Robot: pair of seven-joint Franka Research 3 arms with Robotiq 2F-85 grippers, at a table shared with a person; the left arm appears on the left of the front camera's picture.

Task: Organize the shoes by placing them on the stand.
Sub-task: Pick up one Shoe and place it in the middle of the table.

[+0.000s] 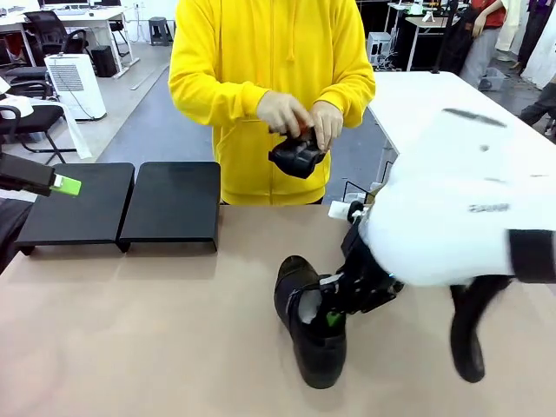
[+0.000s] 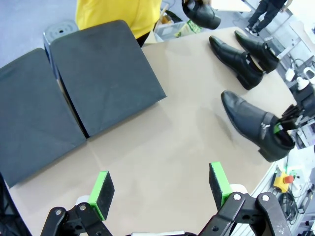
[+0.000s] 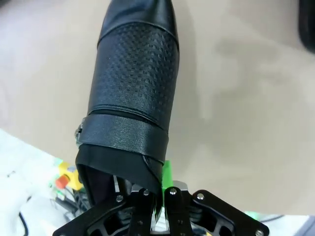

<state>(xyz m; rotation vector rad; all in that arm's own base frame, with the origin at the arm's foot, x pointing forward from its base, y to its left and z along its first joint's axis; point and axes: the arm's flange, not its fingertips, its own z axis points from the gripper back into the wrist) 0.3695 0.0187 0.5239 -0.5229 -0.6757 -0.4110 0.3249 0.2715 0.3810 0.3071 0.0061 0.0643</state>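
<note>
The stand is two black panels side by side at the table's far left, bare on top; it also lies across the upper left of the left wrist view. My right gripper is shut on the heel collar of a glossy black shoe at mid-table, and the right wrist view shows its jaws pinching that shoe's rim. A person in a yellow hoodie holds another shoe in both hands. Two more shoes lie on the table. My left gripper hangs open and empty near the stand.
Bare tabletop stretches between the stand and the held shoe. A white table stands behind at right, a white floor unit at back left. A yellow and red button box sits off the table's edge.
</note>
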